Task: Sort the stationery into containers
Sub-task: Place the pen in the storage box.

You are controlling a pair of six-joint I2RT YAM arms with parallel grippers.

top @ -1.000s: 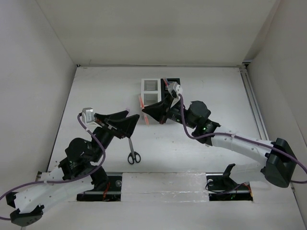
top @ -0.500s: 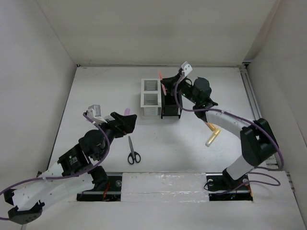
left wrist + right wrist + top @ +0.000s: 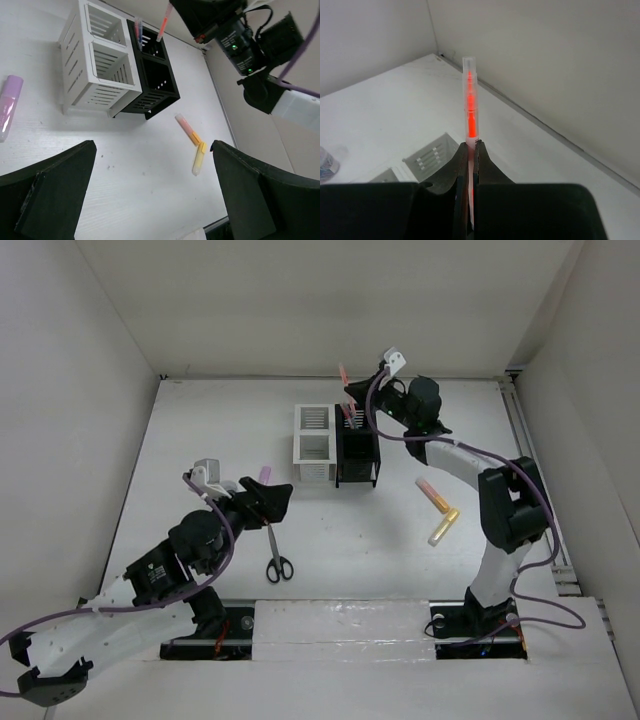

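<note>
R gripper [image 3: 471, 146] clamped nearly shut on slim translucent red pen [image 3: 469, 95], held upright just above far compartment of black slatted two-compartment organizer [image 3: 358, 462]. L gripper [image 3: 152, 149] spread wide w/ nothing in it, well to near-left of that organizer. Black-handled scissors [image 3: 277, 558] lie flat, also near-left of organizer.

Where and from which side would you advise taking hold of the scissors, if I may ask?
Probably across the closed blades of the scissors, just beyond the black handles, coming down from above: they lie flat, and the blades are slimmer than the loops.
</note>
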